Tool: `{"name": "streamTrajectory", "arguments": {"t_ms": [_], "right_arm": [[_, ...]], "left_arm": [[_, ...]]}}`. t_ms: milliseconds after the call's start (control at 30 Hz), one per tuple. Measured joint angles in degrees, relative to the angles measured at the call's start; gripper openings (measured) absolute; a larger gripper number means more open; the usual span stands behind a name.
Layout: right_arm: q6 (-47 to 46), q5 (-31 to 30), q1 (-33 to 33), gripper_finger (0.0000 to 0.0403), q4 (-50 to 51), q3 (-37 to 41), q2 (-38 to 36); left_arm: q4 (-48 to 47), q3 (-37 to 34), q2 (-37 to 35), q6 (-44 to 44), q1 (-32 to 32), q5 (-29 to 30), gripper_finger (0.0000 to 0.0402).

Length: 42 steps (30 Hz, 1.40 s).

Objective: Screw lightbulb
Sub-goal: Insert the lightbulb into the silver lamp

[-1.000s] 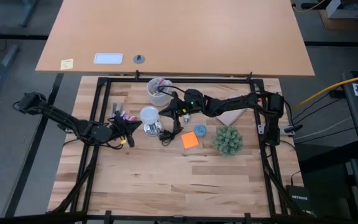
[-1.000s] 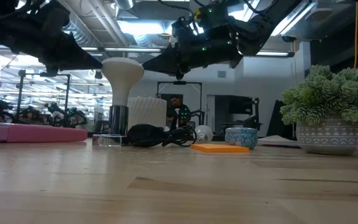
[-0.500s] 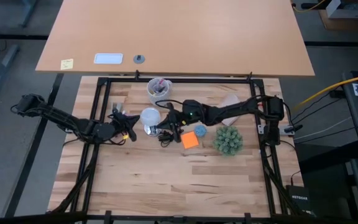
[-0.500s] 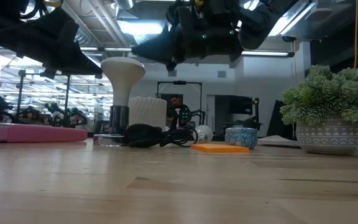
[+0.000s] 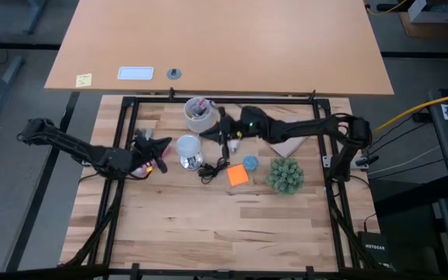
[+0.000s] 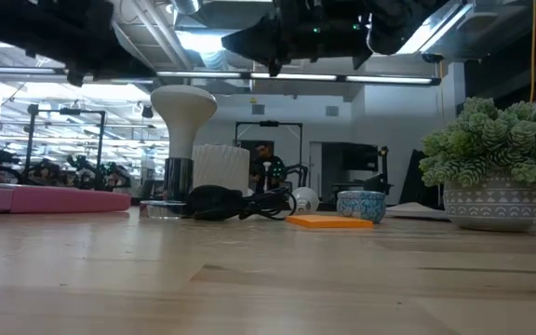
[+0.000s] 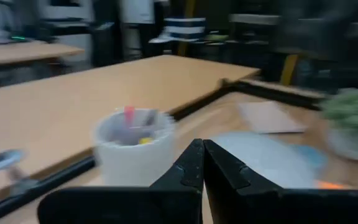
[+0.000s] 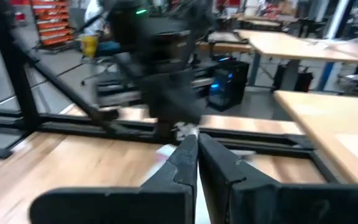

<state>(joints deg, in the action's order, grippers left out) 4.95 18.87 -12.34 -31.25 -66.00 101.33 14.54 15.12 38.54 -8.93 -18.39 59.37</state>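
The white frosted lightbulb stands upright, its narrow base down in the shiny silver socket, left of the table's middle; its dome shows in the low view. My left gripper is shut and empty, raised just left of the bulb; its shut fingertips show in the left wrist view. My right gripper is shut and empty, raised to the right of the bulb; its shut fingertips show in the right wrist view. Neither gripper touches the bulb.
A pale cup of pens stands behind the bulb. The socket's black cord, an orange sticky note, a small blue bowl and a potted plant lie to the right. A pink thing lies on the left.
Both grippers have risen above the table. My left gripper has gone up and toward the far edge. My right gripper first swung toward the near edge past the bulb, then drew back toward the far edge. The bulb has stayed upright in the socket.
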Motion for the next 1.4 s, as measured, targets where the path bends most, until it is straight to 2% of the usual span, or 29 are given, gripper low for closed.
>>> {"name": "streamTrajectory", "arguments": {"t_ms": [233, 433, 567, 733, 1033, 1400], "right_arm": [[-2.07, 4.53, -6.33, 0.0019, -0.26, 0.0, 2.06], [-3.23, 4.79, -6.65, 0.0019, -2.55, 0.02, 7.35], [-3.38, 4.77, -6.09, 0.0019, -3.77, 0.02, 9.17], [-3.41, 4.75, -4.91, 0.0019, -3.42, 0.02, 9.36], [-3.41, 4.73, -1.76, 0.0019, -3.58, 0.02, 10.1], [-8.47, 4.69, 2.38, 0.0019, -6.8, 0.01, 11.14]], "left_arm": [[-0.26, 0.19, 0.92, -4.25, -2.37, -12.94, 0.0], [-0.35, 0.19, 5.52, -7.77, -2.65, -16.34, 0.0], [-0.26, 0.19, 7.95, -9.17, -2.61, -15.53, 0.0], [-0.41, 0.19, 9.34, -10.37, -2.61, -11.15, 0.0], [-0.76, 0.19, 9.36, -10.6, -2.63, -8.5, 0.0], [-0.97, 0.1, 9.36, -10.62, -2.52, -0.54, 0.0]]}}
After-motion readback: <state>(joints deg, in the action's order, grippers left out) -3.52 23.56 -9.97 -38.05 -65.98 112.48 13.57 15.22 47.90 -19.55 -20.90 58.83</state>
